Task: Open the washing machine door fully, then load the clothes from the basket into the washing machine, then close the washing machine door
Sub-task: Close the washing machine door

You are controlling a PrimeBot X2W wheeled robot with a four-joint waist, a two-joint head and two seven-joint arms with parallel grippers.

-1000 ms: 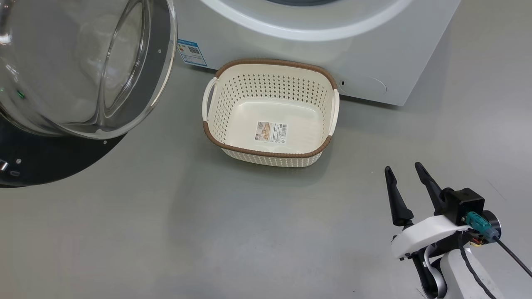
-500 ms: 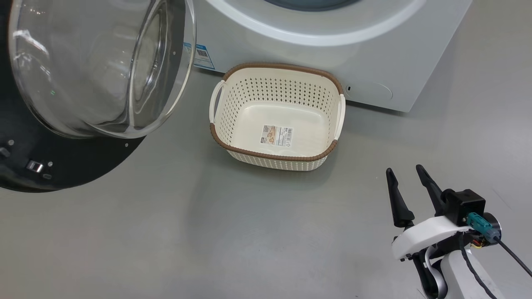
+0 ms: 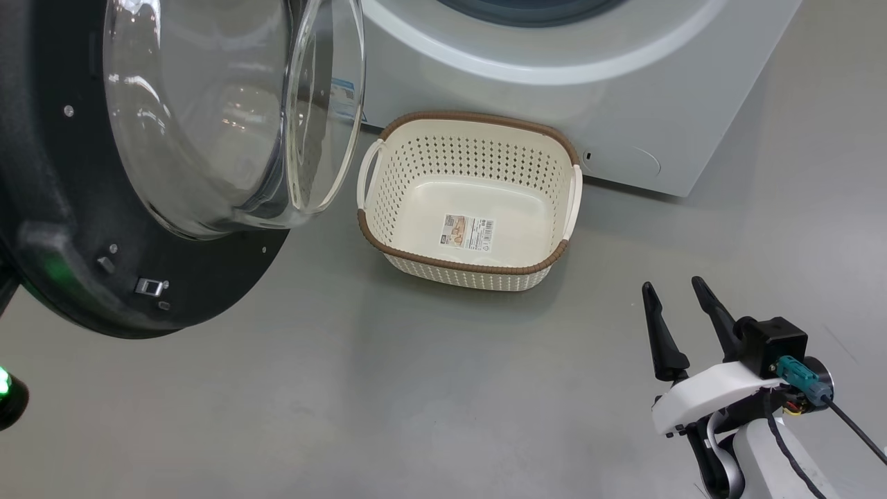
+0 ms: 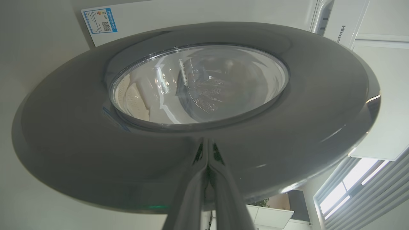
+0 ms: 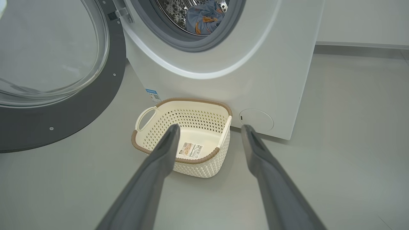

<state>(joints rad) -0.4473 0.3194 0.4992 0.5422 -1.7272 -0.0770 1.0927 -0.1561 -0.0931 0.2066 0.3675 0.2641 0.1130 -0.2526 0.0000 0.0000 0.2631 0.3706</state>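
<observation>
One round black door stands swung out from the washer, hinged at the washer's left edge. It has a bulging clear glass bowl at its centre, and its inner face, with screws and a latch, is turned toward the head camera. The washer is white, with a grey rubber ring around a steel drum and a round hatch low on its front. The basket is cream, perforated and brown-rimmed. It sits on the floor just beside the washer's front, below the drum opening, and holds nothing but a label on its bottom.

The right wrist view looks into the drum, where the clothes, blue fabric with orange print, lie inside the washer. The head view takes in the washer's front from the opening's lower rim down. The left wrist view gives the door's glossy outer face and a blue sticker on the washer beyond it.

The left gripper is fully closed, fingers pressed together and gripping nothing. Its tips are at the door's outer face below the glass, meeting their own reflection. The right gripper is spread wide and empty, well out from the washer's front. The basket lies between it and the washer, clear of its fingers. The door is well apart from it, off the washer's left.
</observation>
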